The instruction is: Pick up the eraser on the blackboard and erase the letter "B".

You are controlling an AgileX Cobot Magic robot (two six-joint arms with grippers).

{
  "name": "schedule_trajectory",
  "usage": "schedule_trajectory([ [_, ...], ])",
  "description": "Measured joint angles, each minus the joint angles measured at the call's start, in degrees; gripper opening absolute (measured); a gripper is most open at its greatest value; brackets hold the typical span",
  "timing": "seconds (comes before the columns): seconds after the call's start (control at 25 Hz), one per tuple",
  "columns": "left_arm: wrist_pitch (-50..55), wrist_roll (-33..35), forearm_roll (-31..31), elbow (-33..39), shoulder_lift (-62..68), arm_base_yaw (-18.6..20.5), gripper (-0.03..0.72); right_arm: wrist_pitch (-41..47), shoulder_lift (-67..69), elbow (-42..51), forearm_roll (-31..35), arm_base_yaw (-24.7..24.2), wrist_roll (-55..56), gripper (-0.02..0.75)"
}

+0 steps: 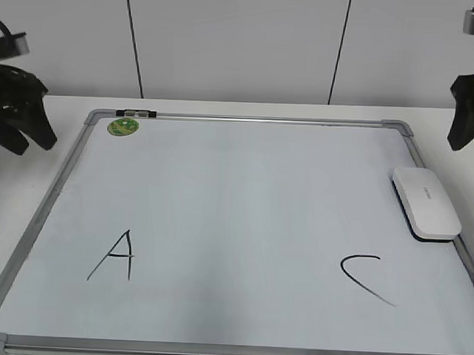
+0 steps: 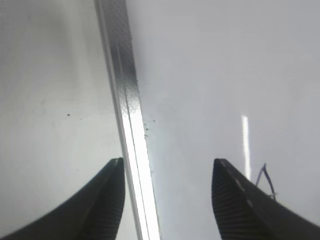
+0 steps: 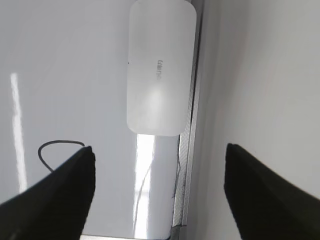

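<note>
The blackboard (image 1: 244,186) is a white dry-erase board with a grey frame, lying flat on the table. The white eraser (image 1: 425,202) lies on its right edge, felt side down; in the right wrist view (image 3: 160,70) it is ahead of my jaws. No letter "B" shows: the board between a black "A" (image 1: 115,256) and a black "C" (image 1: 364,278) is blank. My left gripper (image 1: 32,139) is open and empty above the board's left frame (image 2: 125,100). My right gripper (image 1: 461,140) is open and empty, above and behind the eraser.
A small green round magnet (image 1: 123,126) and a black-and-white clip (image 1: 136,112) sit at the board's far left corner. White table shows left, right and behind the board; a white panelled wall stands behind. The "C" partly shows in the right wrist view (image 3: 55,146).
</note>
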Motion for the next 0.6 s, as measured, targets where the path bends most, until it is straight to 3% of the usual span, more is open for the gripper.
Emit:
schedule_trajectory([
  [0.4, 3.26, -6.18, 3.56, 0.54, -16.51, 0.00, 0.406, 1.40, -12.33, 0.00, 2.24, 0.00, -0.13, 0.594],
  [0.6, 3.63, -7.95, 6.60, 6.08, -29.07, -0.90, 0.406, 2.24, -21.56, 0.00, 4.25, 0.00, -0.47, 0.593],
])
